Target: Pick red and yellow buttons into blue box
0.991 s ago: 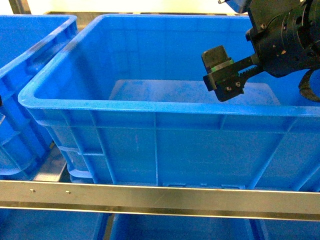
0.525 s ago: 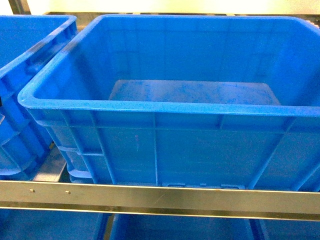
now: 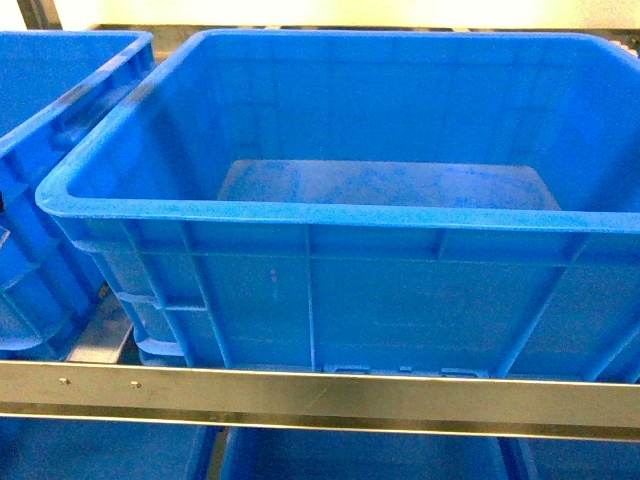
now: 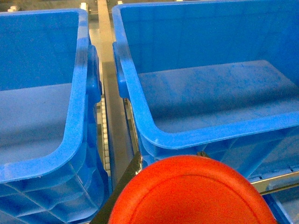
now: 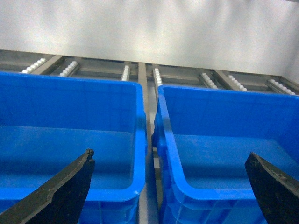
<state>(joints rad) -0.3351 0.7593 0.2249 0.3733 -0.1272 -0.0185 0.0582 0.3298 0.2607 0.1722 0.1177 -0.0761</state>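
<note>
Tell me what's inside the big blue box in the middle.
Nothing shows inside the blue box: only its bare scuffed floor. The near wall hides the front strip of floor. The red button is outside it, close to the left wrist camera.

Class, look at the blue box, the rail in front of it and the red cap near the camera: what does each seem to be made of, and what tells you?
Blue box: moulded plastic, likely; thick rounded rim, ribbed walls, scuffed dull floor. Rail: bare metal, probably steel or aluminium; grey brushed sheen, small fasteners. Red cap: smooth glossy plastic, apparently; even colour with a raised ring.
</note>
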